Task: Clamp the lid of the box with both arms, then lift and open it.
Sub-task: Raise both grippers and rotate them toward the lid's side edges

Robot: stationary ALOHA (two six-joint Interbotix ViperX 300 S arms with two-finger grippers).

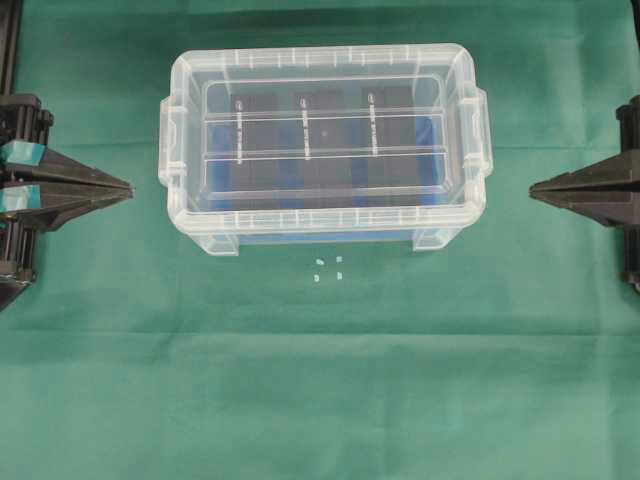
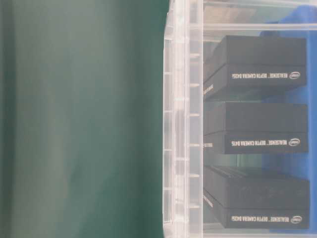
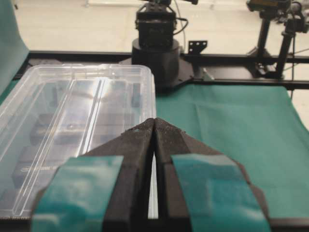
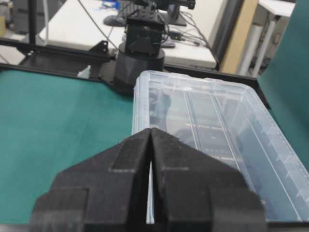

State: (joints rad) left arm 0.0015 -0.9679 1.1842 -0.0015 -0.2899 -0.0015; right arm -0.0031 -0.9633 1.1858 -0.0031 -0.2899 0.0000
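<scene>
The deep clear plastic box (image 1: 322, 215) sits mid-desk on the green cloth (image 1: 320, 400), its flat ribbed clear lid (image 1: 325, 135) still seated on top (three black upright blocks (image 2: 257, 131) show through). The teal-taped black left gripper (image 1: 128, 187) and the plain black right gripper (image 1: 533, 189) flank it, apart from its ends, jaws pressed together and holding nothing.

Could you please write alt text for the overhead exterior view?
A clear box with its lid on sits on a green cloth, three black blocks inside. The left gripper and right gripper, both shut, point at its ends without touching.
</scene>
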